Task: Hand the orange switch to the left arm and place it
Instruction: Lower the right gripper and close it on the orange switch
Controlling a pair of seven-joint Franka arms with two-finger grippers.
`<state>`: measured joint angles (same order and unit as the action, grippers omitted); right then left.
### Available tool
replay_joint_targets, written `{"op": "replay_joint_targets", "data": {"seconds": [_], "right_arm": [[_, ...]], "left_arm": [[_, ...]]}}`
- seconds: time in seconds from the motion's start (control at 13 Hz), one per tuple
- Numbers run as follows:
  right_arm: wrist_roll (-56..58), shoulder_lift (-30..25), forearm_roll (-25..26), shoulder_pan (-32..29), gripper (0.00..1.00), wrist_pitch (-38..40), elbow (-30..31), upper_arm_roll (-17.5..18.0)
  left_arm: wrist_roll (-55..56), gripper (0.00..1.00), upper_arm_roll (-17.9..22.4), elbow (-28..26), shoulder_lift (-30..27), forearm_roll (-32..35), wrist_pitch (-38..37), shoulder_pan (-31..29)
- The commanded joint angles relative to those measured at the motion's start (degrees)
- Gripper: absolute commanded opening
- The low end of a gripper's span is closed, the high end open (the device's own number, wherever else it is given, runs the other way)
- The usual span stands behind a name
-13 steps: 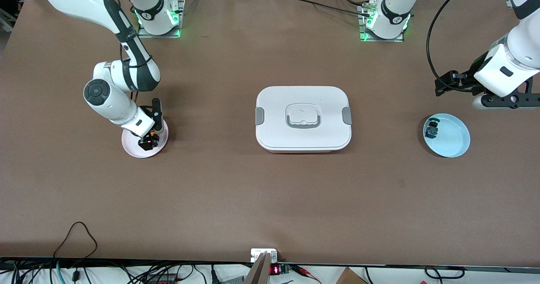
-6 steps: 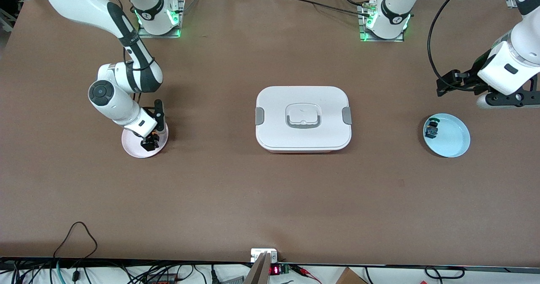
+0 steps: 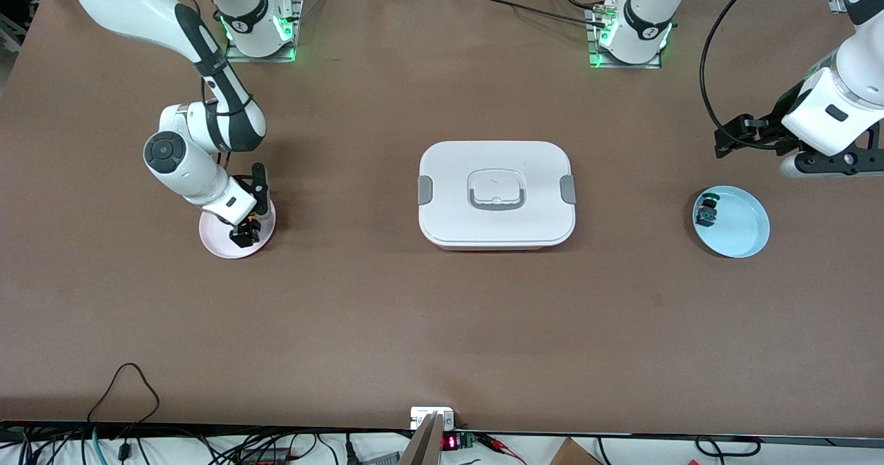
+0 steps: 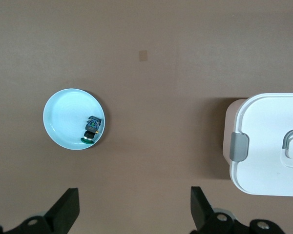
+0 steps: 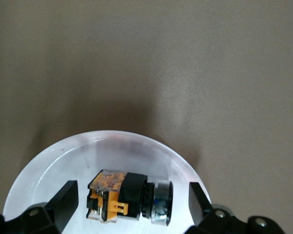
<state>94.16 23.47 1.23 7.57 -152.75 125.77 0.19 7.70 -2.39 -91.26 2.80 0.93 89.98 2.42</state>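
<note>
The orange switch [image 5: 129, 200] lies on its side on a pale pink plate [image 3: 215, 242] at the right arm's end of the table; the plate also shows in the right wrist view [image 5: 53, 165]. My right gripper [image 3: 244, 233] is down on the plate, open, with one finger on each side of the switch and a gap at both sides [image 5: 132, 207]. In the front view the gripper hides most of the switch. My left gripper [image 3: 822, 166] is open and empty [image 4: 134, 214], up over bare table beside the blue plate [image 3: 749, 244]. The white box [image 3: 496, 194] stands mid-table.
A green-and-black switch [image 3: 707, 211] lies in the blue plate [image 4: 63, 122] at the left arm's end, also in the left wrist view [image 4: 91, 129]. The box's corner and a grey clip [image 4: 239, 146] show there. Cables run along the table's front edge.
Over the last second my right hand shifted slightly over the pink plate and settled around the switch. My left hand hardly moved.
</note>
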Motion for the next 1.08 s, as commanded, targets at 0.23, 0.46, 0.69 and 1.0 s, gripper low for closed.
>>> {"op": "replay_joint_targets", "data": {"seconds": [0.23, 0.46, 0.69, 1.0], "right_arm": [[0.76, 0.53, 0.44, -1.06, 1.0, -2.99, 1.23, 0.25], [0.85, 0.53, 0.44, -1.41, 0.97, -2.99, 1.32, 0.25], [0.93, 0.53, 0.53, -1.33, 0.84, -3.25, 1.32, 0.25], [0.58, 0.44, 0.44, -1.5, 0.19, -3.61, 1.32, 0.25]], "left_arm": [[0.74, 1.0, 0.11, 2.05, 1.07, 0.21, -1.03, 0.3], [0.74, 1.0, 0.11, 2.05, 1.07, 0.21, -1.03, 0.3], [0.74, 1.0, 0.19, 2.05, 1.07, 0.21, -1.03, 0.3], [0.74, 1.0, 0.11, 2.05, 1.07, 0.21, -1.03, 0.3]]}}
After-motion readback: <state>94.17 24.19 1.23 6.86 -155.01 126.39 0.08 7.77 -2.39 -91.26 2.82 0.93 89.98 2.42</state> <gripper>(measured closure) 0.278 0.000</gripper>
